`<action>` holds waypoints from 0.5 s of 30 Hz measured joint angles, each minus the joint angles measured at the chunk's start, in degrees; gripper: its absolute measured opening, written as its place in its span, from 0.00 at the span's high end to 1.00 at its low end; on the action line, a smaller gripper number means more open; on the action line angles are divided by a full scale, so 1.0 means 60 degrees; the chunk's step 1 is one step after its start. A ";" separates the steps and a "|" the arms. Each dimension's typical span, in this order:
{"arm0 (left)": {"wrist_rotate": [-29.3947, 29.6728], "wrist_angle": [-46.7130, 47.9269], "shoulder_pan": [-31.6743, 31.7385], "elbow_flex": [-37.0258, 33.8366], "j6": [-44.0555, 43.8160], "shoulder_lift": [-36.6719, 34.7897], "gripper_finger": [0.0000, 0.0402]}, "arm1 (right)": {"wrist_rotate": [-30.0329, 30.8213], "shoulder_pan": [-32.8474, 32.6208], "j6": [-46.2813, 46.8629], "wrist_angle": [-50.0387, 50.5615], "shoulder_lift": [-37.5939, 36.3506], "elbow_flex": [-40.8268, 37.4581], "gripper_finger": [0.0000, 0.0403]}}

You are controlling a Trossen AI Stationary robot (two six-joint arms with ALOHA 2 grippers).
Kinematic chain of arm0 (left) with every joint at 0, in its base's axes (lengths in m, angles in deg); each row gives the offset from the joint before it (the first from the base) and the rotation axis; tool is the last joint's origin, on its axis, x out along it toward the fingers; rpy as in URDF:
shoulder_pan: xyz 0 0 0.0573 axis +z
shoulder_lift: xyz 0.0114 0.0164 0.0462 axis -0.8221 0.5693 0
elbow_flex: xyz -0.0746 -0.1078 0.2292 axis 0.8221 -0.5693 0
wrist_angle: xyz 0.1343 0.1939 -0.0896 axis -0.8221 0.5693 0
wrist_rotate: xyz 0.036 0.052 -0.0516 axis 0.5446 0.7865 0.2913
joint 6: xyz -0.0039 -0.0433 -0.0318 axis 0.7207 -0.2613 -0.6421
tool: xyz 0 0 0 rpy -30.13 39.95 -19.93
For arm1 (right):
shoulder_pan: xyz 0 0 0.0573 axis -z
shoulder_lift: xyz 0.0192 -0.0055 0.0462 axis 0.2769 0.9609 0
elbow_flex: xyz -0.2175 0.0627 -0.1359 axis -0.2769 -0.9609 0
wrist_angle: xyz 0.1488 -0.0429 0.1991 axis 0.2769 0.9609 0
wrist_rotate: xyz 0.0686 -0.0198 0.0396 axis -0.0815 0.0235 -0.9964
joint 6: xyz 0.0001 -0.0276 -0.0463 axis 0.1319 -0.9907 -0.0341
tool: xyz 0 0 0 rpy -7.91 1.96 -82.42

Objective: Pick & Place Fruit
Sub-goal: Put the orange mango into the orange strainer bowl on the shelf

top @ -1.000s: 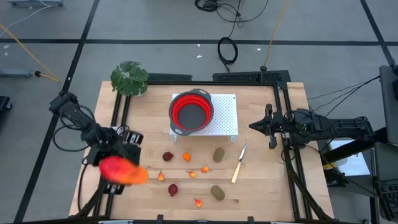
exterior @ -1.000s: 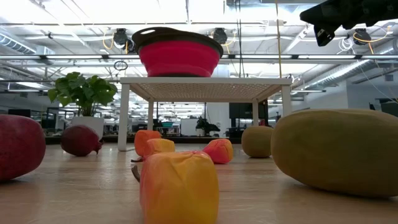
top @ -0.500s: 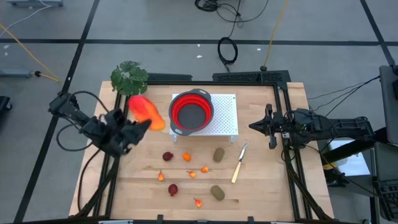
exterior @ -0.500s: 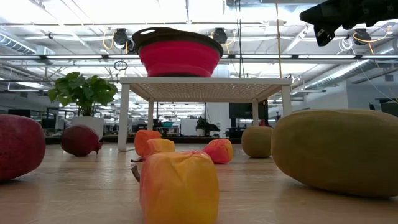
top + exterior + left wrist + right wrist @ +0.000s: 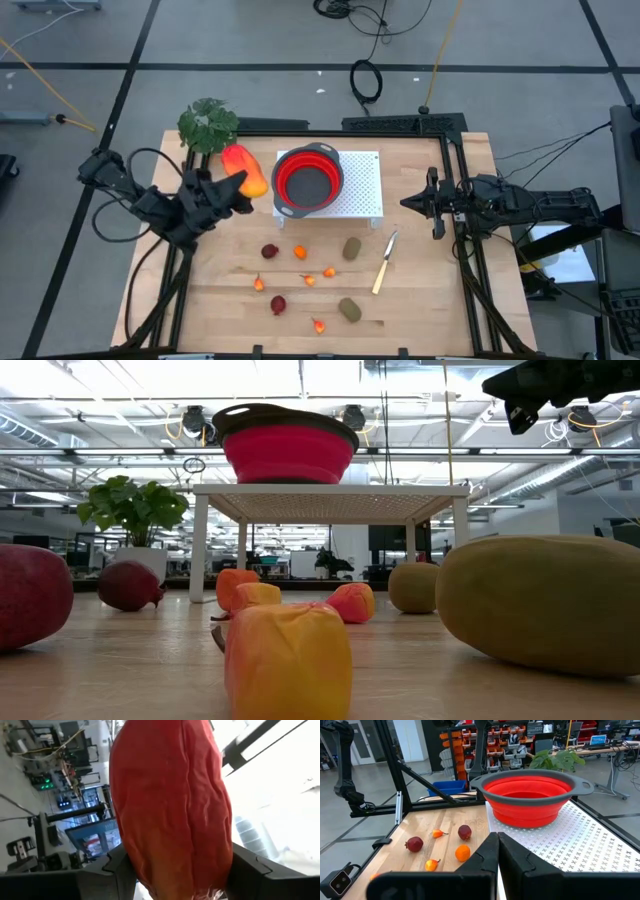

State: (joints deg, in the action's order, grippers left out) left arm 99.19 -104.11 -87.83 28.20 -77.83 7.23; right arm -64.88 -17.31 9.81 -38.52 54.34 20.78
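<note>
From above, the left gripper (image 5: 232,186) clamps the large fruit (image 5: 243,170), an elongated piece that is red at one end and orange-yellow at the other, held just left of the red bowl (image 5: 308,181) on its white stand (image 5: 362,196). The right gripper (image 5: 410,201), jaws together, waits at the table's right. Small fruit (image 5: 301,252) lie scattered nearer on the wood beside a knife (image 5: 384,262).

The low view shows a wrinkled yellow-orange piece (image 5: 287,659) nearest.

In the left wrist view, the red skin (image 5: 172,800) looks creased, fading to orange.
</note>
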 joint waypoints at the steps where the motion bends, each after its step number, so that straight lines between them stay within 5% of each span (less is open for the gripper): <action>1: 0.0107 0.0083 0.0000 0.0000 -0.0107 0.0000 0.45 | 0.0000 0.0000 0.0001 -0.0003 0.0000 0.0000 1.00; 15: 0.0197 0.3579 0.0000 0.0004 -0.0329 0.0000 0.45 | 0.0001 0.0000 0.0003 -0.0003 0.0003 0.0000 1.00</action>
State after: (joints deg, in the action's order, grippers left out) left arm 100.37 -82.63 -87.83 28.22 -79.80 7.23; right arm -64.87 -17.31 9.82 -38.54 54.35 20.78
